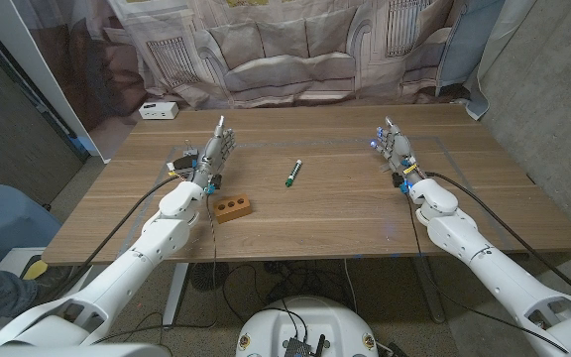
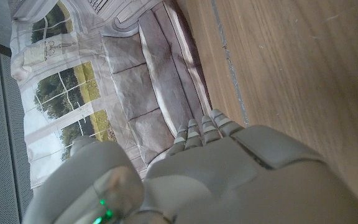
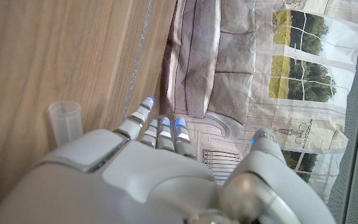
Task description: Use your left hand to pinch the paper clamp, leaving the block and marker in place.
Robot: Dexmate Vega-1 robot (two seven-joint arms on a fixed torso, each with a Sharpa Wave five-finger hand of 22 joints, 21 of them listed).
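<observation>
My left hand [image 1: 217,149] hovers over the table's left half with its fingers stretched toward the far edge, holding nothing. A small black and pale thing [image 1: 181,162], which looks like the paper clamp, lies just outside its wrist; it is too small to tell for sure. An orange-brown block [image 1: 232,207] with holes lies near the front edge, close to my left forearm. The green-capped marker [image 1: 291,174] lies mid-table, apart from both hands. My right hand [image 1: 393,145] hovers over the right half, fingers straight and empty. In the left wrist view the fingers [image 2: 205,127] lie straight.
A white box [image 1: 158,110] sits at the table's far left corner. A small clear cup [image 3: 65,121] stands on the wood beside my right hand [image 3: 148,168]. A printed backdrop [image 1: 285,50] hangs behind the far edge.
</observation>
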